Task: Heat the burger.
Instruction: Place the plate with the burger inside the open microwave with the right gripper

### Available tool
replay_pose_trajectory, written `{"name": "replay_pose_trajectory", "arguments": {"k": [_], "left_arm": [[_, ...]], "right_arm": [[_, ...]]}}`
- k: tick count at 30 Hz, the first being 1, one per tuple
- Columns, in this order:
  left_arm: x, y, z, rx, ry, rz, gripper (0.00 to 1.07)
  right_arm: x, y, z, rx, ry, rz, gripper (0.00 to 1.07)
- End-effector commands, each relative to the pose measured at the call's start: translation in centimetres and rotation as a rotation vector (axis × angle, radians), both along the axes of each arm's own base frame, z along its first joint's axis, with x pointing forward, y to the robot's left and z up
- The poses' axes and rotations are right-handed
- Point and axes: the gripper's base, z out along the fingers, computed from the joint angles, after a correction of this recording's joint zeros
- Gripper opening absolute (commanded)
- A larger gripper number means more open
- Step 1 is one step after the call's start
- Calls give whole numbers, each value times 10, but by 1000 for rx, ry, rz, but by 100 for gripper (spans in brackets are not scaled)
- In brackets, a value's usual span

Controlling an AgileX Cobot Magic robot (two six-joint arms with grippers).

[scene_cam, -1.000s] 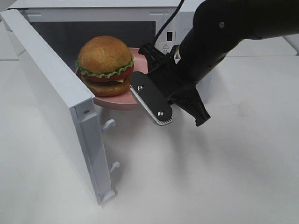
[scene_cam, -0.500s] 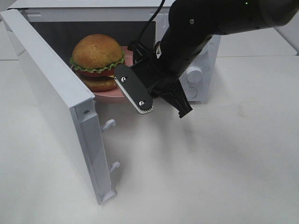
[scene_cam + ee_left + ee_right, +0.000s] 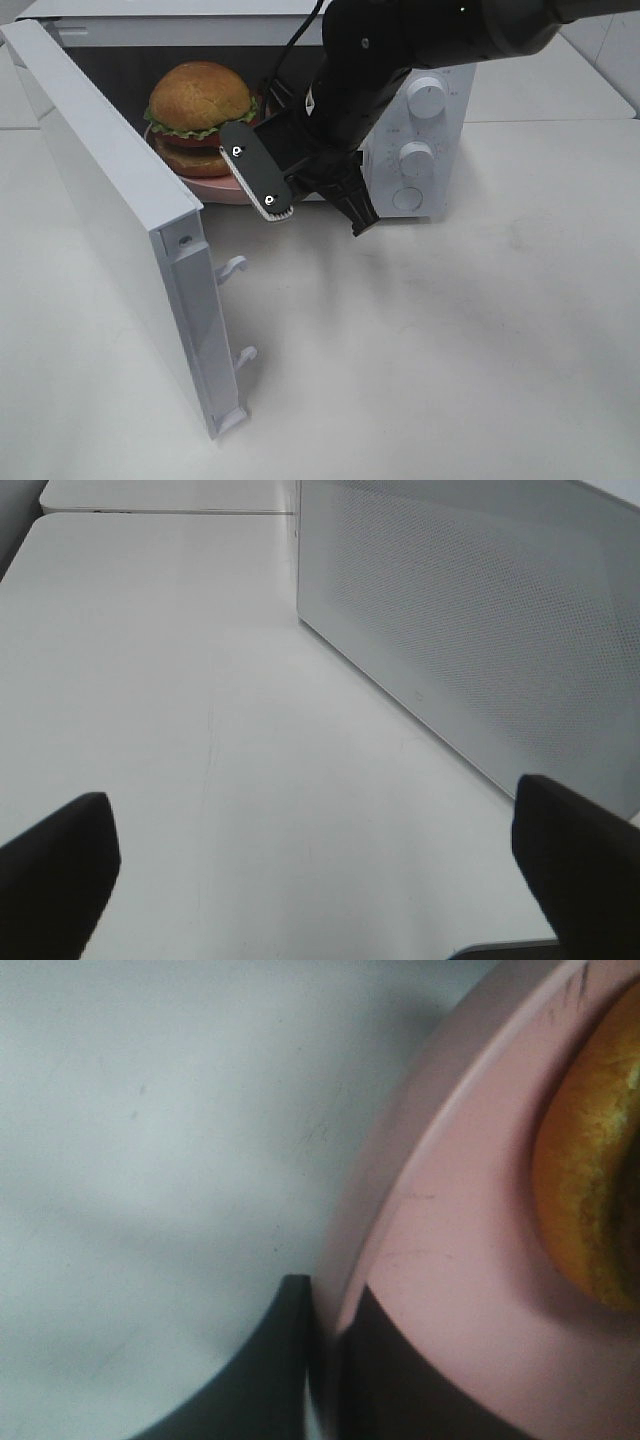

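The burger (image 3: 200,100), with its golden bun, lettuce frill and tomato, sits on a round pink plate (image 3: 222,190) just inside the open microwave (image 3: 432,60). My right gripper (image 3: 248,168) is shut on the plate's right rim, reaching in from the right. In the right wrist view its dark fingers (image 3: 290,1370) pinch the pink plate (image 3: 450,1250), and the burger's bun (image 3: 590,1190) shows at the edge. My left gripper (image 3: 315,855) is open and holds nothing. It hovers over the table beside the microwave door (image 3: 470,620).
The white microwave door (image 3: 120,220) swings out toward the front left, with latch hooks (image 3: 232,267) on its edge. Two knobs (image 3: 415,158) sit on the control panel at the right. White tabletop (image 3: 450,350) spreads in front.
My right gripper has carried the plate and burger up and to the left, deeper into the microwave cavity. The left gripper has stayed open.
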Motion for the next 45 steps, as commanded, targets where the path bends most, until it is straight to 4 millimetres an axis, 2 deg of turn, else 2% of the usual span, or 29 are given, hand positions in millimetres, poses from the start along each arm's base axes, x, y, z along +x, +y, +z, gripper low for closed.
{"name": "replay_pose_trajectory", "arguments": {"k": [1, 22, 32, 37, 40, 45], "left_arm": [[-2, 0, 1, -1, -29, -5, 102], [-2, 0, 1, -1, -29, -5, 102], [-2, 0, 1, -1, -29, -5, 102], [-2, 0, 1, -1, -29, -5, 102], [-2, 0, 1, -1, -29, -5, 102], [-2, 0, 1, -1, -29, -5, 102]], "right_arm": [[9, 6, 12, 55, -51, -26, 0], [55, 37, 10, 87, -101, -117, 0], [74, 50, -2, 95, -139, -129, 2], [84, 56, -14, 95, -153, -145, 3], [86, 55, -14, 98, -154, -151, 4], [94, 53, -27, 96, -161, -197, 7]]}}
